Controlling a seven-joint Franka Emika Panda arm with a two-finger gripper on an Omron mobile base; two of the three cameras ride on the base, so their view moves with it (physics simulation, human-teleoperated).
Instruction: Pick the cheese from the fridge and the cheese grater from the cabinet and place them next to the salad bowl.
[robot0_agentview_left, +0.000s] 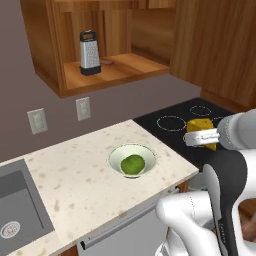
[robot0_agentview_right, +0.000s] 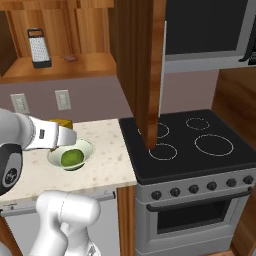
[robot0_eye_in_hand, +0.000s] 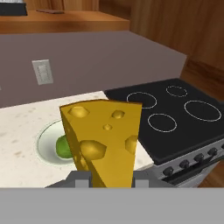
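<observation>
A yellow-orange holed wedge of cheese (robot0_eye_in_hand: 103, 138) is held upright in my gripper (robot0_eye_in_hand: 110, 180), which is shut on it. From the left base the cheese (robot0_agentview_left: 199, 125) and gripper (robot0_agentview_left: 202, 138) hang above the stove's near edge, right of the salad bowl (robot0_agentview_left: 118, 153). From the right base the cheese (robot0_agentview_right: 61, 123) sits over the gripper (robot0_agentview_right: 64, 136), just above the bowl (robot0_agentview_right: 86, 146). A round green fruit lies in the bowl (robot0_eye_in_hand: 43, 141). The metal cheese grater (robot0_agentview_left: 90, 52) (robot0_agentview_right: 40, 47) stands upright on the shelf of the open wooden cabinet (robot0_agentview_left: 120, 70). The fridge is out of view.
A black stove (robot0_agentview_right: 190, 145) adjoins the speckled counter (robot0_agentview_left: 75, 180) on the right. A steel sink (robot0_agentview_left: 17, 205) is set into the counter's left end. Two wall outlets (robot0_agentview_left: 83, 108) sit under the cabinet. A tall wood-panelled unit (robot0_agentview_left: 220, 45) rises behind the stove.
</observation>
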